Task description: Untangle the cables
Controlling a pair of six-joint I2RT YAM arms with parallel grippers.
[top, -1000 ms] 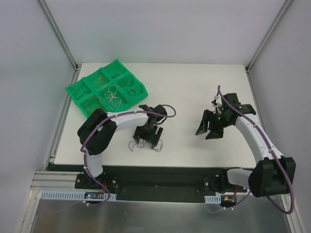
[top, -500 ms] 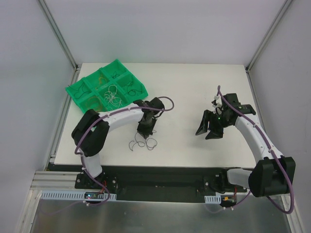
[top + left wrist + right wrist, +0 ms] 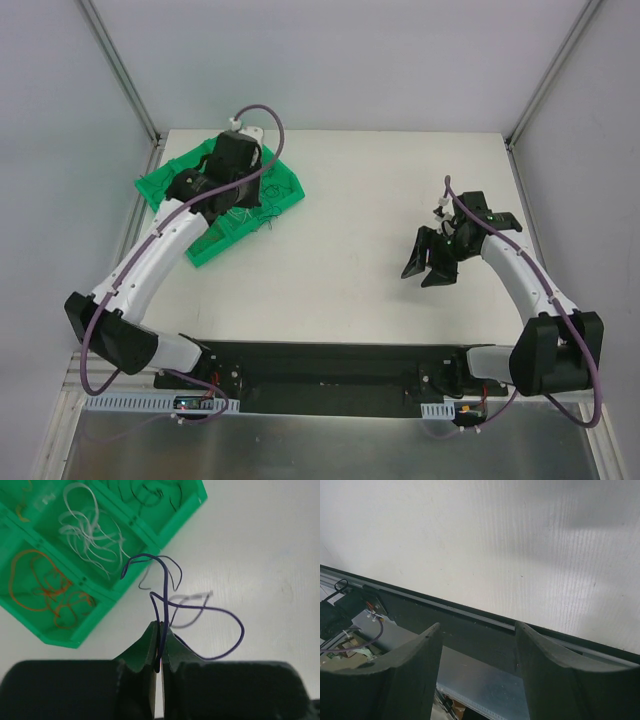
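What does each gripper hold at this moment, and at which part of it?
The left gripper pinches a thin purple cable near one end; its loops stick out free. The right gripper is open and holds nothing.

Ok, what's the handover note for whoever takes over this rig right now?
Left gripper: shut on a thin dark purple curly wire, held up at the edge of the green compartment tray.
Right gripper: open, empty, above the white table.
Done: white wires, orange wires and black wires lie in separate compartments.
Left: drop the held wire into a compartment; I cannot tell which.
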